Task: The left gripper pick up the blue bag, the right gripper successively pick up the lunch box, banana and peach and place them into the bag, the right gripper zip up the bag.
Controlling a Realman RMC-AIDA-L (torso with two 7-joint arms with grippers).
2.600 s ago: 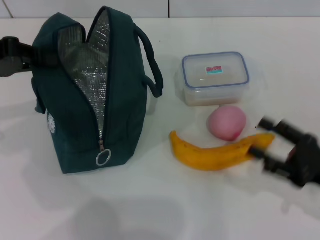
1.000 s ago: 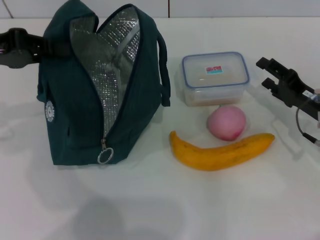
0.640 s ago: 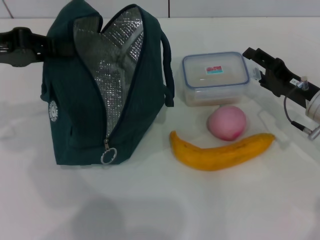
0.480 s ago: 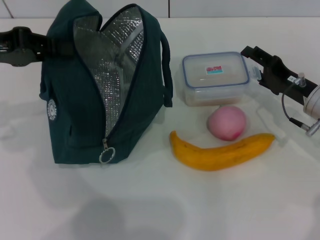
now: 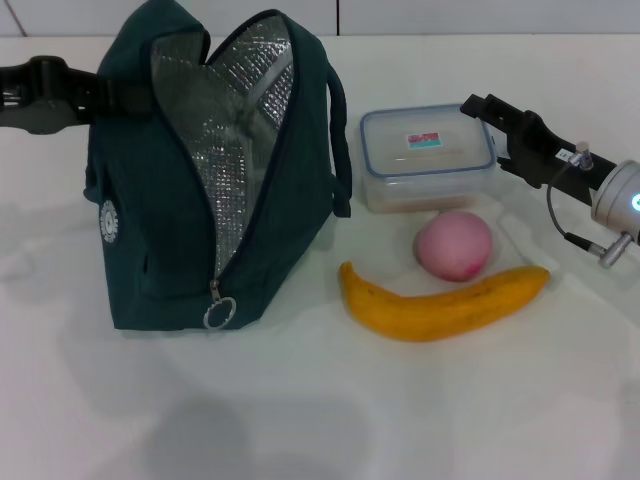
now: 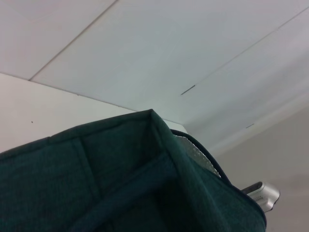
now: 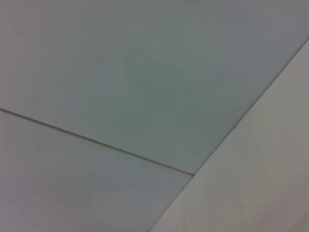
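beside the lunch box [image 5: 428,155], the right gripper [image 5: 482,112] hovers open.

From the head view I can't see the left tool's [image 5: 95,92] fingertips: they vanish against the far-left upper corner of the blue bag [image 5: 170,240], so I can't confirm the grip. Its arm runs off the left edge. The right tool's [image 5: 478,107] arm is cut by the right edge, and its fingers are wide open. My left wrist view shows only a cropped part of the bag's top. The right wrist view shows no task item at all.
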